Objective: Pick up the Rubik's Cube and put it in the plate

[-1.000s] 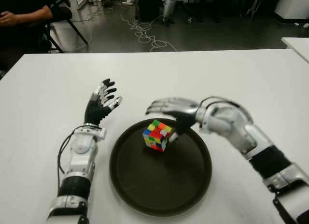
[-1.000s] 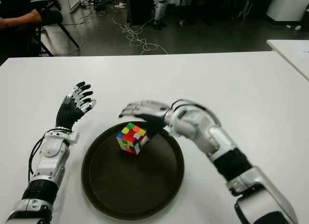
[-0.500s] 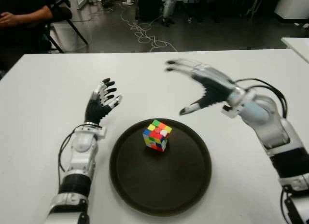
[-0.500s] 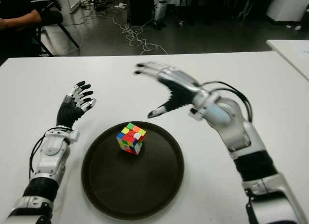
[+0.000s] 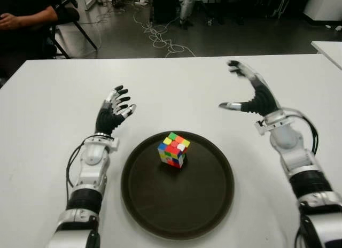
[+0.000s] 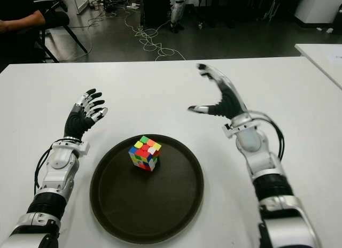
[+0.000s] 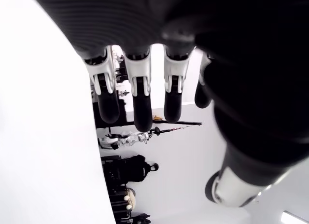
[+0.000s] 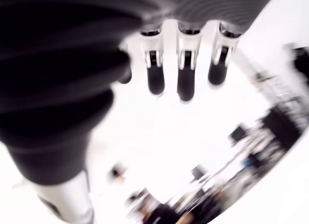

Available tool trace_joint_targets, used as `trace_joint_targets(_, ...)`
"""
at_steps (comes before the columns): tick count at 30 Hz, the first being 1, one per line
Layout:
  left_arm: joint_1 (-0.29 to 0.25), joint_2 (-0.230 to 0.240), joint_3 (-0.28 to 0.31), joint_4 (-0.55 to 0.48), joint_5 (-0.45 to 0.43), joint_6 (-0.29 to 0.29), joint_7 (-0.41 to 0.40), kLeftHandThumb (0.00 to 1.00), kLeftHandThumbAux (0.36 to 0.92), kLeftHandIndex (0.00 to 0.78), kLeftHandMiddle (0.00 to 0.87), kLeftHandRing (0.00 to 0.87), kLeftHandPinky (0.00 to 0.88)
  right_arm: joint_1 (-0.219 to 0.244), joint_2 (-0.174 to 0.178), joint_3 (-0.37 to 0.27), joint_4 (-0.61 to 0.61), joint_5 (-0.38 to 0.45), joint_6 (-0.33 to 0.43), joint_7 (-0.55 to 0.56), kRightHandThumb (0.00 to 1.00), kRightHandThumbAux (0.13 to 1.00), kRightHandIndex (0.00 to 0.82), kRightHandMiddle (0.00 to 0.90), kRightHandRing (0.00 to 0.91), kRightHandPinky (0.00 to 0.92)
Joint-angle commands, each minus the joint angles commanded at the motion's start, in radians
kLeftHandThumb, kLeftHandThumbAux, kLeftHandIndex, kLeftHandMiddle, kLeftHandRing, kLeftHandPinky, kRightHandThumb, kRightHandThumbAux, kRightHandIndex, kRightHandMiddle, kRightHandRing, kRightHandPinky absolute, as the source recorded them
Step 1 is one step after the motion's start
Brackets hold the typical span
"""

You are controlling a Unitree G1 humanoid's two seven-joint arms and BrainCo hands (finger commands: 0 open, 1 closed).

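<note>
The Rubik's Cube [image 5: 173,149] sits inside the dark round plate [image 5: 181,205], toward its far left part, with nothing touching it. My right hand [image 5: 249,97] is raised above the table to the right of the plate, fingers spread and empty. The right wrist view shows its fingers [image 8: 185,79] extended with nothing between them. My left hand [image 5: 114,114] shows to the left of the plate, fingers relaxed and empty; in the left wrist view the fingers [image 7: 143,101] are straight and hold nothing.
The white table [image 5: 48,103] carries only the plate. A second white table's corner [image 5: 328,49] lies at the far right. A seated person [image 5: 24,18] is at the back left, with cables [image 5: 160,37] on the floor beyond the table.
My right hand was open next to the cube, which stayed in the plate, then lifted and swung away to the right. The left hand has not moved.
</note>
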Motion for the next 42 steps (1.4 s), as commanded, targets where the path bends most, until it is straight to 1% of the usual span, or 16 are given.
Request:
trace_joint_targets(1,0.0,-0.001,0.001,-0.002,-0.002,0.002,-0.001,0.174,0.749,0.129,0.185,0.192,0.199,-0.03,0.013,-0.028,0.045,0.037,0.043,0.012,0.191,0.838,0.19,0.236,0.242,0.272)
trace_joint_targets(2,0.001,-0.002,0.001,-0.004,-0.003,0.003,-0.002,0.175,0.753,0.128,0.184,0.193,0.203,-0.051,0.021,-0.046,0.075,0.062,0.071,0.02,0.235,0.837,0.209,0.252,0.257,0.287)
trace_joint_targets(4,0.001,-0.003,0.003,-0.006,-0.006,0.005,-0.003,0.176,0.757,0.126,0.183,0.193,0.209,-0.07,0.03,-0.076,0.097,0.104,0.112,0.038,0.286,0.833,0.231,0.269,0.274,0.305)
trace_joint_targets(7,0.002,-0.004,0.005,-0.006,-0.008,0.004,-0.003,0.178,0.762,0.123,0.181,0.195,0.213,-0.046,0.057,-0.089,0.018,0.146,0.15,0.045,0.336,0.82,0.255,0.294,0.297,0.329)
trace_joint_targets(8,0.002,-0.003,0.005,-0.006,-0.008,0.005,-0.003,0.178,0.762,0.123,0.181,0.195,0.214,-0.018,0.069,-0.082,-0.049,0.147,0.154,0.039,0.341,0.816,0.257,0.297,0.301,0.333)
trace_joint_targets(10,0.002,-0.003,0.005,-0.006,-0.007,0.005,-0.002,0.177,0.756,0.123,0.181,0.195,0.211,0.014,0.081,-0.073,-0.127,0.145,0.164,0.032,0.343,0.801,0.259,0.307,0.31,0.339)
trace_joint_targets(16,0.009,-0.002,0.003,-0.015,-0.007,0.007,-0.008,0.167,0.738,0.12,0.179,0.196,0.214,0.061,0.087,-0.06,-0.207,0.121,0.149,0.018,0.334,0.786,0.242,0.305,0.31,0.338)
trace_joint_targets(18,0.01,-0.002,0.002,-0.019,-0.008,0.01,-0.011,0.166,0.738,0.119,0.18,0.199,0.222,0.069,0.089,-0.057,-0.222,0.112,0.149,0.012,0.334,0.788,0.232,0.302,0.308,0.339)
trace_joint_targets(24,0.012,-0.003,0.002,-0.029,-0.01,0.013,-0.012,0.159,0.754,0.117,0.177,0.198,0.219,0.075,0.091,-0.051,-0.238,0.097,0.172,-0.001,0.336,0.791,0.221,0.298,0.306,0.341)
trace_joint_targets(29,0.019,-0.001,-0.003,-0.044,-0.003,0.016,-0.01,0.146,0.762,0.131,0.184,0.196,0.204,0.073,0.091,-0.045,-0.234,0.088,0.188,-0.012,0.344,0.798,0.226,0.297,0.306,0.339)
trace_joint_targets(36,0.024,0.003,-0.006,-0.053,0.002,0.021,-0.011,0.143,0.757,0.126,0.18,0.193,0.194,0.069,0.083,-0.034,-0.221,0.067,0.196,-0.026,0.337,0.786,0.22,0.296,0.304,0.338)
trace_joint_targets(42,0.021,0.003,-0.002,-0.044,-0.002,0.021,-0.014,0.153,0.751,0.121,0.18,0.196,0.206,0.066,0.082,-0.028,-0.208,0.056,0.194,-0.037,0.345,0.782,0.218,0.297,0.303,0.337)
